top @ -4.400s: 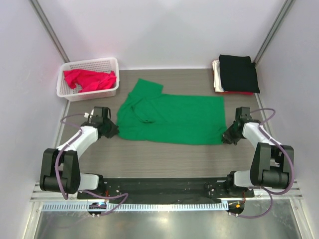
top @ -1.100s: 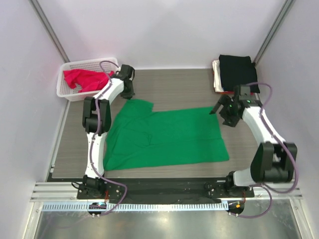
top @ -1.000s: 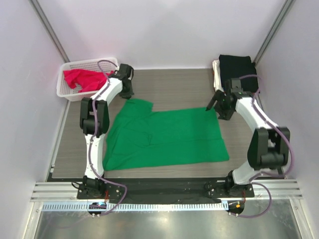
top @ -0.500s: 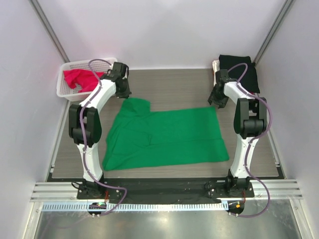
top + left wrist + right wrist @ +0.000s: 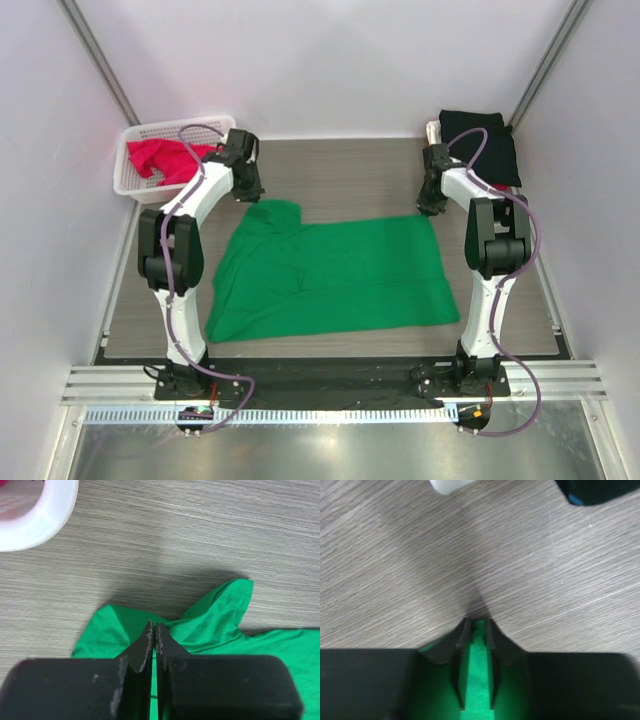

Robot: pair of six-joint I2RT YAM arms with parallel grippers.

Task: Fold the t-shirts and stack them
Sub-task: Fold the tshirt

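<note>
**Green t-shirt, plan view.** The green t-shirt [image 5: 340,275] is spread flat at the middle of the table [image 5: 350,165]. Its long axis runs left to right, with collar and sleeves pointed left and hem pointed right. Its far right corner is pinched between the nearly closed fingers of the right gripper [image 5: 478,625]. The left gripper [image 5: 154,630] is closed at the far sleeve; whether cloth is caught cannot be told. A red-pink t-shirt [image 5: 160,158] lies in the basket [image 5: 135,187], and a black t-shirt [image 5: 480,145] tops the far-right stack.
</note>
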